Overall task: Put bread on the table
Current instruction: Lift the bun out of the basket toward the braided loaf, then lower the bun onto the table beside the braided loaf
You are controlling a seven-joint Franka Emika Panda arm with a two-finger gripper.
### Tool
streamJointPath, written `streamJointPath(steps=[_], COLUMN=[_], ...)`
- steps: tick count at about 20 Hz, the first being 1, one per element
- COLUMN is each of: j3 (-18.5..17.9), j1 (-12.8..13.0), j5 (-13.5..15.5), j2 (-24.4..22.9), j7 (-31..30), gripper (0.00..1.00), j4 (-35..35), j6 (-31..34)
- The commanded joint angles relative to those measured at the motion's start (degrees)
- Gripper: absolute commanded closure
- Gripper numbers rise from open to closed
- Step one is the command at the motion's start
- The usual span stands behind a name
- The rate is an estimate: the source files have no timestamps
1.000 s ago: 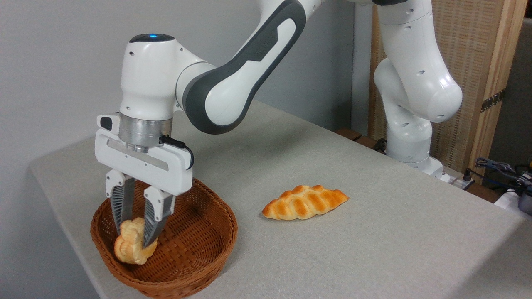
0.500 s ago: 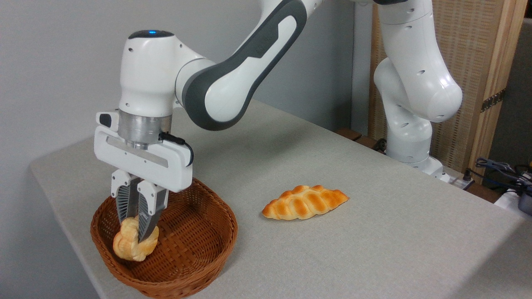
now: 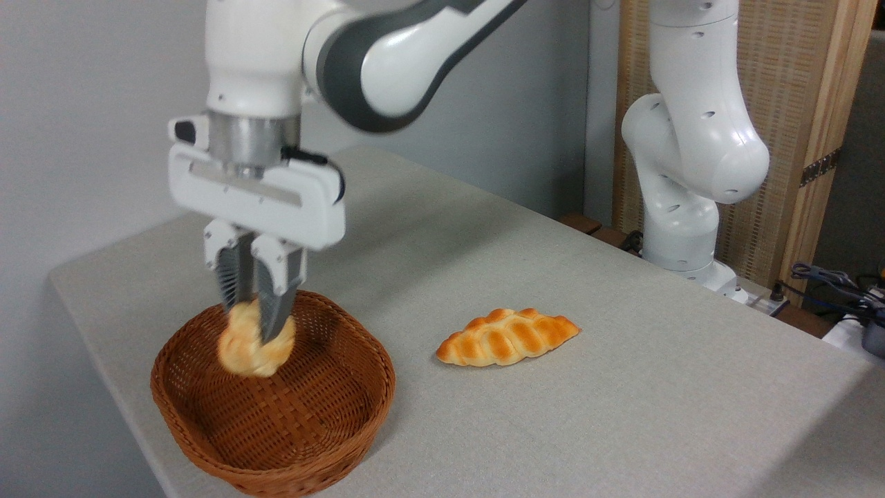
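Pale-yellow bread | clenched in hand | hanging above wicker basket | braided loaf right of basket on tabletop

One white-and-grey robot arm. One white two-finger gripper. Two dark ribbed fingers on it.

Bread items: two in all. One small round pale-yellow lumpy bun. One longer golden-orange braided loaf.

One brown woven wicker basket.

One light grey cloth-like speckled table.

One woven-panel wooden screen behind arm base.

Bundle of cables at right edge; number of cables cannot be told.
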State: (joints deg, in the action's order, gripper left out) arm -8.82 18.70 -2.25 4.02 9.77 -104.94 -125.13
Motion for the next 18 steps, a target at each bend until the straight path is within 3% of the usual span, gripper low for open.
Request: streamJointPath(steps=[1, 4, 10, 11, 13, 14, 15, 18], j3=[-0.06, -0.15, 0.20, 0.29, 0.38, 0.47, 0.47, 0.73], j1=[0.20, 0.28, 1.07, 1.42, 1.87, 2.22, 2.65, 3.62], j5=[-0.03, 0.41, 0.41, 0.41, 0.41, 0.41, 0.41, 0.41], j2=[-4.89, -7.01, -8.15, -8.15, -7.98, -7.98, -7.98, -7.45], j7=[6.03, 12.97, 19.31, 19.58, 19.93, 19.93, 19.85, 19.93], gripper=[0.69, 0.68, 0.61, 0.56, 0.35, 0.14, 0.01, 0.00], j4=[-1.15, -1.67, -3.78, -4.13, -5.01, -5.80, -6.15, -7.21], j6=[10.32, 18.32, 27.12, 27.92, 28.80, 28.89, 28.89, 28.89])
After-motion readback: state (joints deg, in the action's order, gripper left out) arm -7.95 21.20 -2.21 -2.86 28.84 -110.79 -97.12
